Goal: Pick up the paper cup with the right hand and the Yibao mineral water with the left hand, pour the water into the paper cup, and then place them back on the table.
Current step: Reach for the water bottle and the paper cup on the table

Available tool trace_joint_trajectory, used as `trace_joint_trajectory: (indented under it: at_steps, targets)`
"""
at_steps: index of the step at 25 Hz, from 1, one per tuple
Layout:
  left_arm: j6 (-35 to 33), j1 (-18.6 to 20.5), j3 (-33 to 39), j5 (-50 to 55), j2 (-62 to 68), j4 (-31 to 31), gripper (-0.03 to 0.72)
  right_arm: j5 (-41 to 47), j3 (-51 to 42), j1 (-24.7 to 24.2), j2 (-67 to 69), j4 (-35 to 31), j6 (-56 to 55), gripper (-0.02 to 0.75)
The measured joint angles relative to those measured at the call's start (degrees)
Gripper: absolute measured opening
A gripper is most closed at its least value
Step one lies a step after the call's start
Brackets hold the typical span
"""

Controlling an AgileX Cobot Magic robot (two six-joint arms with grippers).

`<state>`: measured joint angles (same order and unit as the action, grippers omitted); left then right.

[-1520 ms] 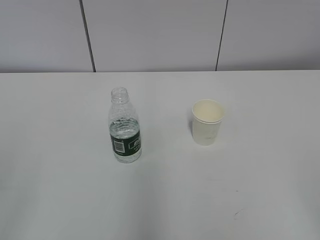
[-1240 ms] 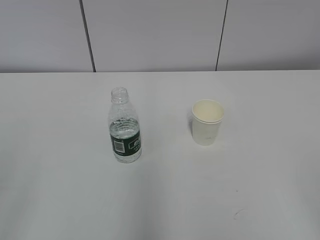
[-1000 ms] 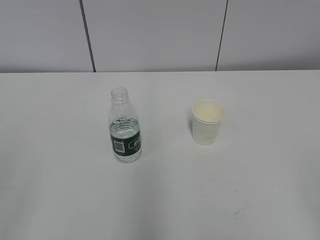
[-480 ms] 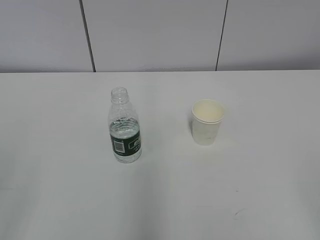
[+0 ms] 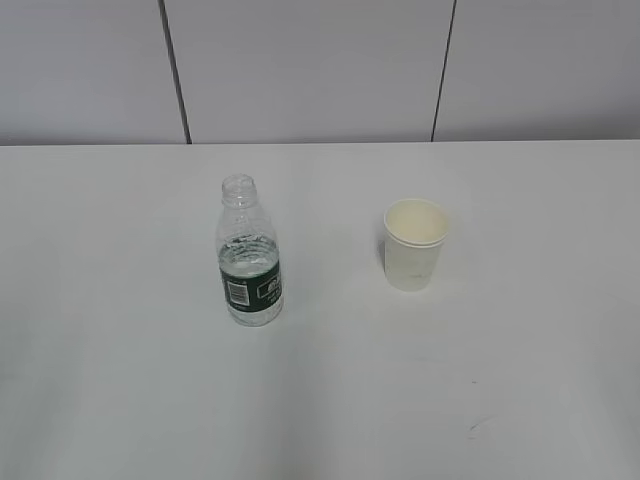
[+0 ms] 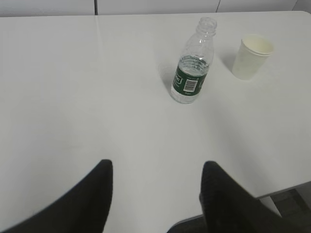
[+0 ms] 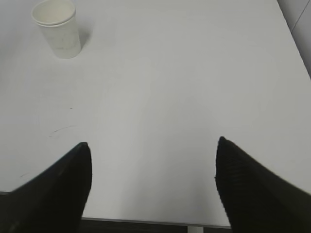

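Note:
The Yibao mineral water point(image 5: 249, 258) stands upright on the white table point(image 5: 120, 380), uncapped, with water low inside; it also shows in the left wrist view point(image 6: 192, 68). The paper cup point(image 5: 415, 243) stands upright to its right, also in the left wrist view point(image 6: 251, 56) and in the right wrist view point(image 7: 57, 28). My left gripper point(image 6: 156, 165) is open and empty over the table's near edge, well short of the bottle. My right gripper point(image 7: 153, 143) is open and empty near the front edge, far from the cup. Neither gripper shows in the exterior view.
A grey panelled wall point(image 5: 310, 70) runs behind the table's far edge. The table's front edge point(image 7: 146, 222) lies under my right gripper, and its right edge point(image 7: 291, 34) shows at the upper right of the right wrist view.

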<state>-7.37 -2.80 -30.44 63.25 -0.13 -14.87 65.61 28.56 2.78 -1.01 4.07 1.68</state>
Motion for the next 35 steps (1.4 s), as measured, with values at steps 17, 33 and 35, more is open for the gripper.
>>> trace_joint_trajectory:
  at_steps: [17,33,35]
  targets:
    - [-1.2,0.0,-0.4,-8.2,0.0,-0.1,0.505,-30.5,-0.1,0.0,11.1,0.5,4.7,0.587]
    - [-18.5,0.0,5.2,-44.7,20.8,-13.5,0.503,-65.6,-0.2,0.0,39.7,0.1,6.0,0.587]
    - [-20.7,-0.4,5.2,-47.4,25.2,-17.0,0.503,-68.5,-0.3,0.0,43.1,0.1,5.8,0.587]
